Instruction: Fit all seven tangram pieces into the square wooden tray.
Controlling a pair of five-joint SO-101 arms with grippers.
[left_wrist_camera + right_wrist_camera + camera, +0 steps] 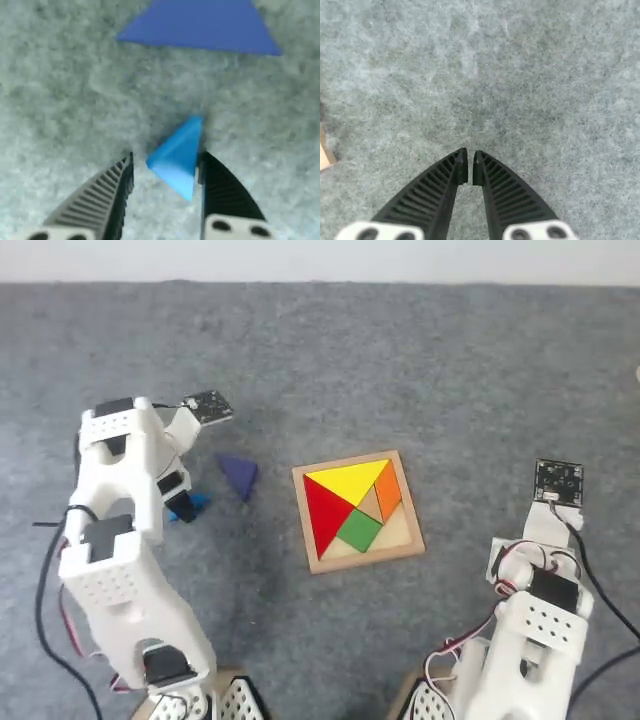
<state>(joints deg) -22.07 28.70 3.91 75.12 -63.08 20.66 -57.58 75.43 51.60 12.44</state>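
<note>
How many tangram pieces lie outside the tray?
2: a dark blue triangle on the carpet near the tray, and a light blue piece within the open left tool. The left arm may hide others.

High view: fixed overhead, looking down at a slant on the grey carpet (pixel 400 360). Left wrist view: close above the carpet, facing past the left gripper (pixel 165 162); shares the light blue triangle (pixel 176 156) and dark blue triangle (pixel 200 25) with the high view. Right wrist view: equally close, facing past the right gripper (pixel 470 170); shares a tray (pixel 324 156) corner.
</note>
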